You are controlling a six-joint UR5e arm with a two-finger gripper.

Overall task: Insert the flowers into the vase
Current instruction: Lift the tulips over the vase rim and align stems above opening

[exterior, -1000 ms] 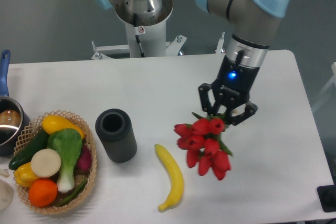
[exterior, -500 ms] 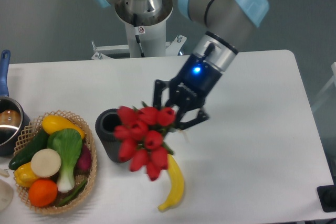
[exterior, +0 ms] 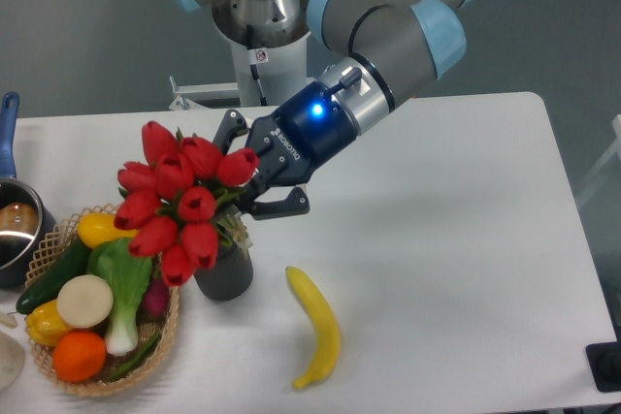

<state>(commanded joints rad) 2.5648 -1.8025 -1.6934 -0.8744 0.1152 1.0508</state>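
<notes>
The gripper (exterior: 254, 184) is closed on the green stems of the flowers (exterior: 178, 201), with its fingers on both sides of the stems, one finger above and one finger below them. The arm reaches in from the upper right, and a blue light shines on its wrist. The red tulip buds spread to the left of the gripper and lie in front of the vase (exterior: 226, 273), so they hide its mouth and most of its upper part; only the dark lower body of the vase shows under the bunch. I cannot tell if the stems are already inside the mouth or only above it. Just to the left of the vase stands the woven basket (exterior: 167, 336) with vegetables and fruits, and some buds hang over its right edge. To the right of the vase a banana (exterior: 318, 325) lies on the white table (exterior: 456, 239), apart from the vase. Far left of the vase, at the edge of the view, is a metal pot (exterior: 16, 225) with a blue handle.
</notes>
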